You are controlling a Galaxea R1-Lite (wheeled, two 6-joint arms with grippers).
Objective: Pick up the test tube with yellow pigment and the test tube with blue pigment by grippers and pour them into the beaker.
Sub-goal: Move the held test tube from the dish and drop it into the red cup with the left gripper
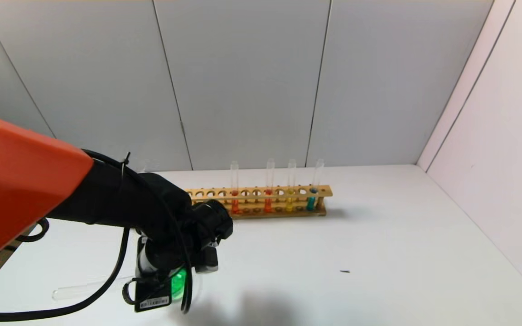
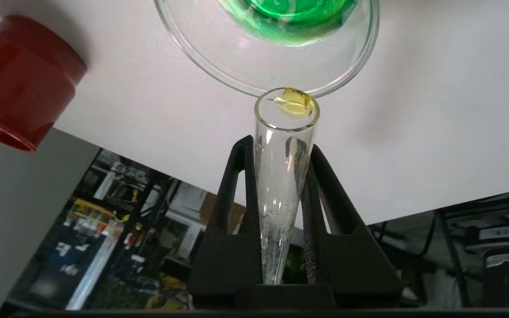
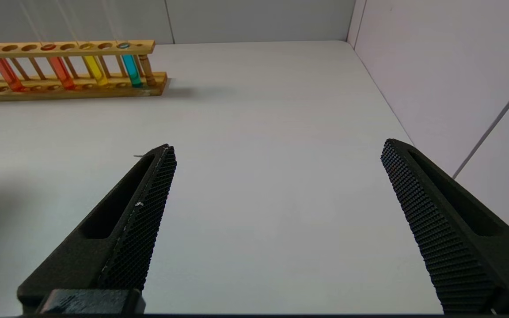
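Observation:
My left gripper is shut on the test tube with yellow pigment. The tube is tipped mouth-down, with a last lemon-yellow drop at its lip, just at the rim of the beaker. The beaker holds bright green liquid and shows below my left wrist in the head view. A tube with bright blue liquid is in view. The clear tube at the left in the head view is the one in my left gripper. My right gripper is open and empty above bare table.
A wooden rack stands at the back with two orange tubes, a golden-yellow tube and a bright blue tube. A dark red cup stands beside the beaker near the table edge. White walls close off the back and right.

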